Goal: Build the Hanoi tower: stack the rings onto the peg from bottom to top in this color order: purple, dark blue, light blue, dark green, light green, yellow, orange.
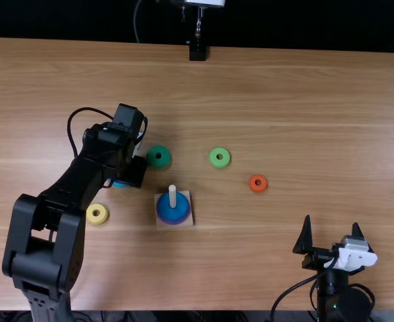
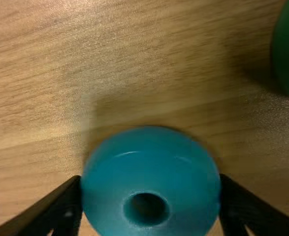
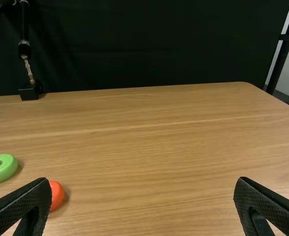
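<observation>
Supporting the peg [image 1: 172,194], the base [image 1: 188,221] carries the purple ring [image 1: 175,223] and dark blue ring [image 1: 172,212]. Five remain: light blue ring [image 2: 149,169], left of the peg, pinched by the left gripper [image 2: 150,191]; dark green ring [image 1: 151,159], beyond, may obstruct transfer; light green ring [image 1: 213,162], beyond-right; yellow ring [image 1: 103,219], left; orange ring [image 1: 258,189], right. The right gripper [image 1: 331,221], near-right, has spread fingers.

table [image 1: 304,100] bright | backdrop [image 3: 159,49] dark | soft shadows | light blue ring [image 2: 149,169] glints (faintly)
</observation>
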You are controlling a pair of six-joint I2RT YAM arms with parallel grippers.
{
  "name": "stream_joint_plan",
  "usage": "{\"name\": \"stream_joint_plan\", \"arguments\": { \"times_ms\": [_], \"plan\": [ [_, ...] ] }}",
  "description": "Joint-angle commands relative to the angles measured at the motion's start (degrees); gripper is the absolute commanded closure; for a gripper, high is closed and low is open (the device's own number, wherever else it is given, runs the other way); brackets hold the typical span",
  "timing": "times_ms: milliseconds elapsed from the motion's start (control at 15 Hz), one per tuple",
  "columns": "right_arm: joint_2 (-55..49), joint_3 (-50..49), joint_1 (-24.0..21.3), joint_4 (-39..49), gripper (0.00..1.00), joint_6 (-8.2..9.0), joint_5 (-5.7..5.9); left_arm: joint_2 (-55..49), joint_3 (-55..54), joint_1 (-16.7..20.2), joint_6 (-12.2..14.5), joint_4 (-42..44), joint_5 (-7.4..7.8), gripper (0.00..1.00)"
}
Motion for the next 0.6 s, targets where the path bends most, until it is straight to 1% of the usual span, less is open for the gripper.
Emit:
{"name": "stream_joint_plan", "arguments": {
  "times_ms": [0, 267, 400, 467, 533],
  "plan": [
    [-0.7, -0.7, -0.5, -1.7, 0.00, 0.15, 0.03, 1.4, 1.2, 1.0, 0.1, -0.3, -0.09, 1.00],
    [-0.7, -0.7, -0.5, -1.7, 0.00, 0.15, 0.03, -0.5, 4.2, 1.2, -0.4, -2.3, -0.09, 1.00],
    [-0.7, -0.7, -0.5, -1.7, 0.00, 0.15, 0.03, -6.5, 5.0, 1.0, -0.5, -7.9, -0.09, 1.00],
    [-0.7, -0.7, -0.6, -1.7, 0.00, 0.15, -0.08, -9.0, 6.1, 1.0, -1.0, -10.6, 0.02, 1.00],
    [-0.7, -0.7, -0.5, -1.7, 0.00, 0.15, -0.08, -10.9, 7.2, 0.8, -3.1, -12.8, 0.02, 1.00]
  ]
}}
